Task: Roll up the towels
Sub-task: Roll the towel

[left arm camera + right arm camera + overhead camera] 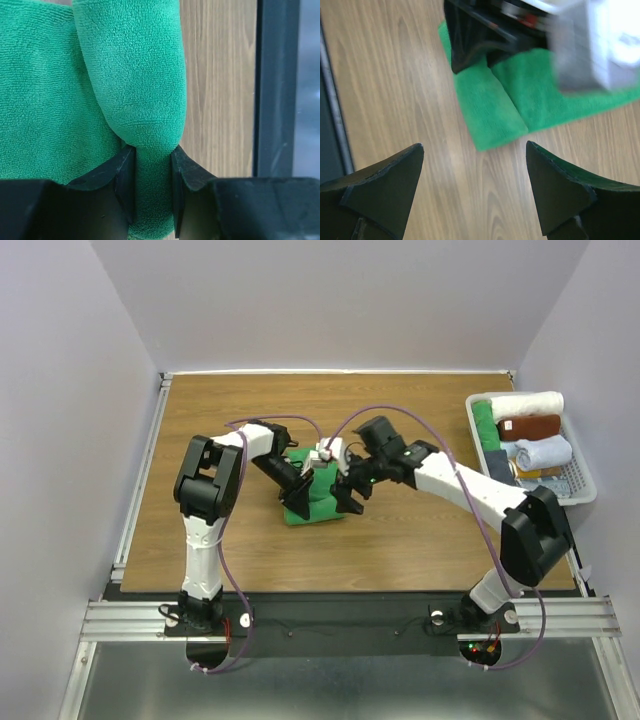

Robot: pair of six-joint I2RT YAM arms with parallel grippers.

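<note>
- Top external view: a bright green terry-cloth towel point(322, 502) lies partly folded near the middle of the frame on the brown wood-grain tabletop point(420, 550), between the two arm tips.
- The left gripper point(299, 491), black and two-fingered, sits on the left side of the green towel. The right gripper point(352, 496) hangs just beside the towel's right edge.
- At the right edge of the frame stands a pale lavender plastic basket point(584, 487). It holds a pale bluish-white rolled towel point(546, 451), a brown rolled towel point(530, 427) and a long cream-white rolled towel point(530, 403), lying side by side.
- Left wrist view: the two black fingers point(125, 176) are closed on a rounded, rolled fold of the green towel, which bulges upward from between them through the centre of the frame. More of the towel lies flat at left. Bare wood shows at right, bordered by a dark upright strip point(274, 85).
- Right wrist view: the black fingers point(384, 186) stand wide apart at the lower corners, holding nothing, with only bare wood between them.
- In the same view the green towel lies in the upper centre, well clear of those fingers, with a doubled strip along its near left edge. The left gripper presses on it from the top of the frame.
- A blurred pale grey block point(595, 47) covers the upper right; what it is cannot be told.
</note>
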